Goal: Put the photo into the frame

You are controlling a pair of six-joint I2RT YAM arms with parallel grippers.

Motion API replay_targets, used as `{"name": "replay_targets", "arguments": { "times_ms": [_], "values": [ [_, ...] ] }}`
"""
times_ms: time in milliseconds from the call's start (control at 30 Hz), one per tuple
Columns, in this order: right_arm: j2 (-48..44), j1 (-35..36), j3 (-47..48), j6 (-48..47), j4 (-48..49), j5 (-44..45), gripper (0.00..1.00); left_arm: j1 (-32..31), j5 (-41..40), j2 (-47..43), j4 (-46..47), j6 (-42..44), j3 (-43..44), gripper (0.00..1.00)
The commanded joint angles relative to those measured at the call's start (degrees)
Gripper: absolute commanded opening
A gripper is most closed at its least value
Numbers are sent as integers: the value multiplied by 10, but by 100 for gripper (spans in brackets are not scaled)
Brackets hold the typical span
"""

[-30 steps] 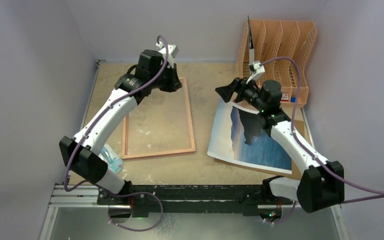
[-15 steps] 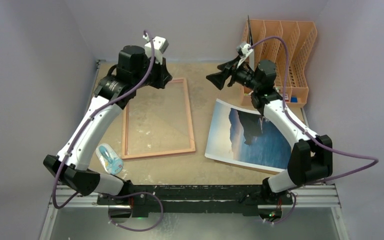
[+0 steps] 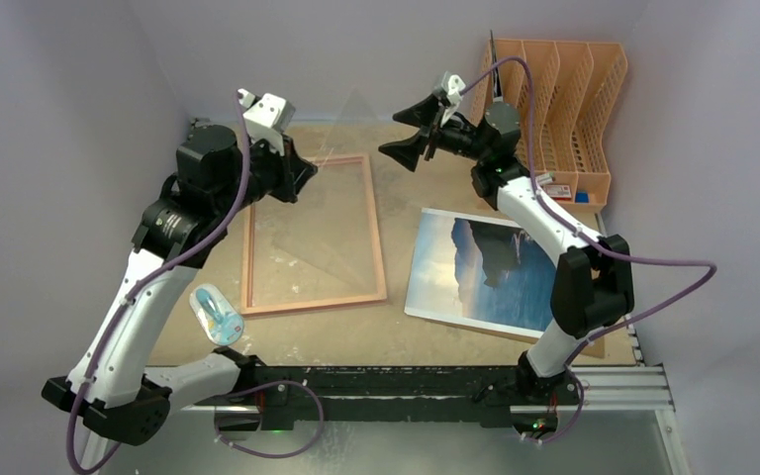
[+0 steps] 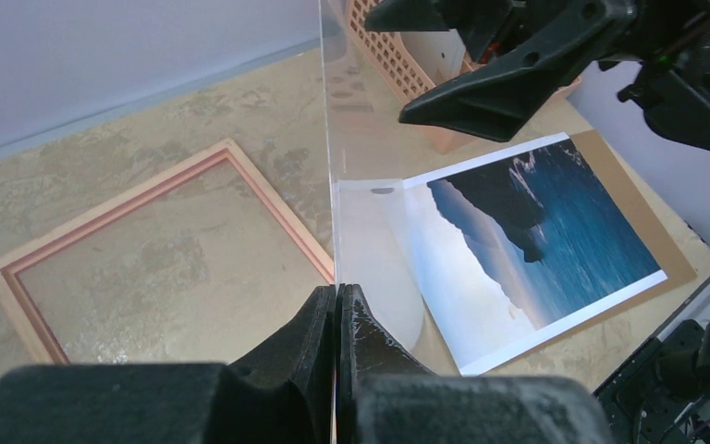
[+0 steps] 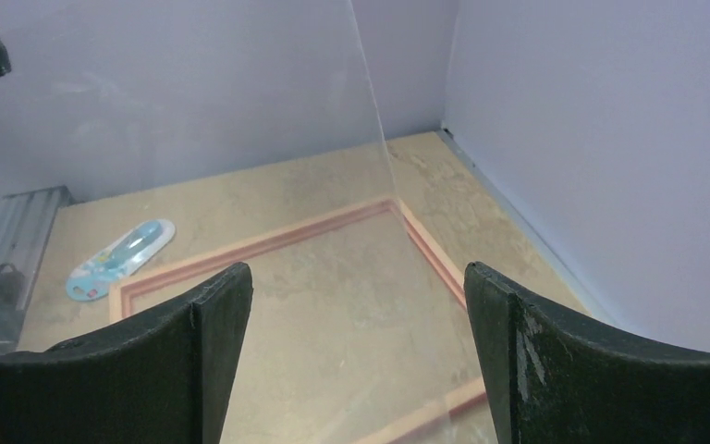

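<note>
The frame lies flat on the table, left of centre, pink edges up. Its clear pane is lifted out and tilted up above the frame's far end; my left gripper is shut on the pane's edge, jaws pressed together. The photo of sea and cliffs lies face up to the right. My right gripper hangs open in the air by the pane's upper corner, nothing between its fingers. The pane stands just in front of it.
A brown backing sheet lies under the photo. An orange file rack stands at the back right. A small blue-and-white object lies near the frame's front left corner. Walls close in on the left, back and right.
My left gripper rose and drew back left, lifting the pane off the frame. My right gripper left the photo and swung up and left toward the pane; the photo now lies flat.
</note>
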Motion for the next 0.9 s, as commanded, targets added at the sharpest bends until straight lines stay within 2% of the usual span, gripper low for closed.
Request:
{"name": "replay_targets", "arguments": {
  "times_ms": [0, 233, 333, 500, 700, 800, 867],
  "values": [
    [16, 21, 62, -43, 4, -56, 87, 0, 18, -36, 28, 13, -4, 0],
    [15, 30, 81, -126, -65, -120, 86, 0, 59, -93, 33, 25, -49, 0],
    [11, 30, 90, -171, -122, -173, 86, 0, 69, -108, 34, 30, -62, 0],
    [27, 32, 144, -300, -302, -207, 86, 0, 74, -116, 33, 39, -68, 0],
    [40, 32, 200, -446, -514, -238, 79, 0, 73, -118, 34, 40, -65, 0],
    [56, 32, 249, -601, -678, -260, 76, 0, 76, -123, 28, 52, -65, 0],
    [71, 32, 279, -664, -767, -262, 72, 0, 73, -127, 24, 57, -65, 0]
  ]
}}
